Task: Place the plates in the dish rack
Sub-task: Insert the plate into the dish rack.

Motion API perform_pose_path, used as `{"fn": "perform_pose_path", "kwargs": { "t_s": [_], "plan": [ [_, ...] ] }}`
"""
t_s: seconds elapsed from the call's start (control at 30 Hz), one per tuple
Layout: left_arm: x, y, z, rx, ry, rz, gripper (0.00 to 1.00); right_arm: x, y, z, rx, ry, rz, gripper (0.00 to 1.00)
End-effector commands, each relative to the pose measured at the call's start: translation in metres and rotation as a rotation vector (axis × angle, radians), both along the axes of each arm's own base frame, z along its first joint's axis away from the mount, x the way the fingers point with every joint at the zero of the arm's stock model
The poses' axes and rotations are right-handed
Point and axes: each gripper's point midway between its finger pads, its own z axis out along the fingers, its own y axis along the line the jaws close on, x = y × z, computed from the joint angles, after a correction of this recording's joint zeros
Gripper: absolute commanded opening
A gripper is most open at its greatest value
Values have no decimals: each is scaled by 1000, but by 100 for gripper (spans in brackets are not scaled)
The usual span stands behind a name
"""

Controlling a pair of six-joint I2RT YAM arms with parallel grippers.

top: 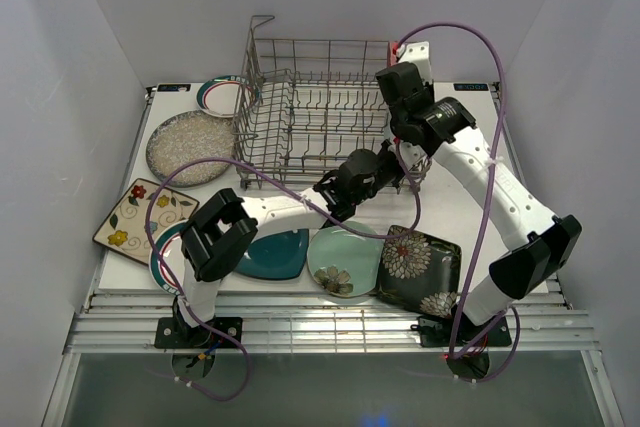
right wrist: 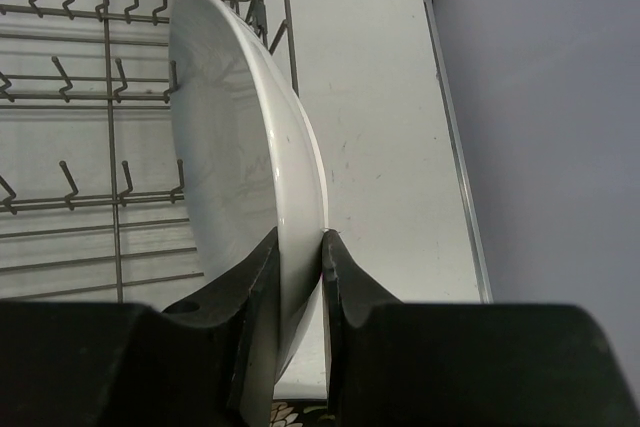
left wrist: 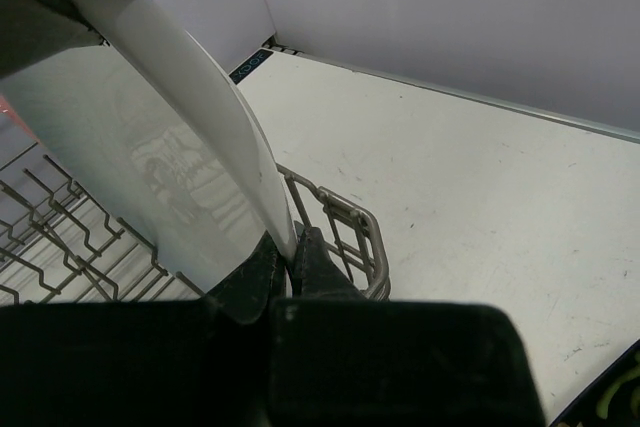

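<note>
A white plate (right wrist: 240, 147) stands on edge over the right end of the grey wire dish rack (top: 300, 117). Both grippers hold it. My right gripper (right wrist: 300, 242) is shut on its rim, one finger on each face. My left gripper (left wrist: 293, 245) is shut on another part of the rim, just above the rack's corner (left wrist: 350, 227). In the top view the two grippers, left (top: 395, 172) and right (top: 405, 147), meet at the rack's right side and hide most of the plate. Rows of bare tines (right wrist: 90, 107) lie beside the plate.
Other plates lie flat on the table: speckled grey (top: 190, 147), green-and-red-rimmed (top: 225, 95), cream flowered square (top: 145, 217), teal square (top: 275, 255), mint round (top: 345, 259), black floral square (top: 420, 267). Something pink (top: 395, 47) shows at the rack's far right corner.
</note>
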Motion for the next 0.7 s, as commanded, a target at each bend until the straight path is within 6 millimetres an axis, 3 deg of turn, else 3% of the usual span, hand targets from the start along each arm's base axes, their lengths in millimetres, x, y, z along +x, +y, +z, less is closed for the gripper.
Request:
{"fn": "perform_pose_path", "kwargs": {
  "t_s": [0.0,0.27,0.47,0.67],
  "plan": [
    [-30,-16,62,-89,-39,-143,0,8,61,70,236,-177,203,8],
    [-27,-16,76,-108,-32,-124,0,23,65,82,242,-183,220,8],
    [-33,-20,87,-140,28,-152,0,32,62,78,236,-156,223,8],
    [-47,-28,80,-134,77,-176,0,34,60,75,225,-113,238,8]
  ]
}}
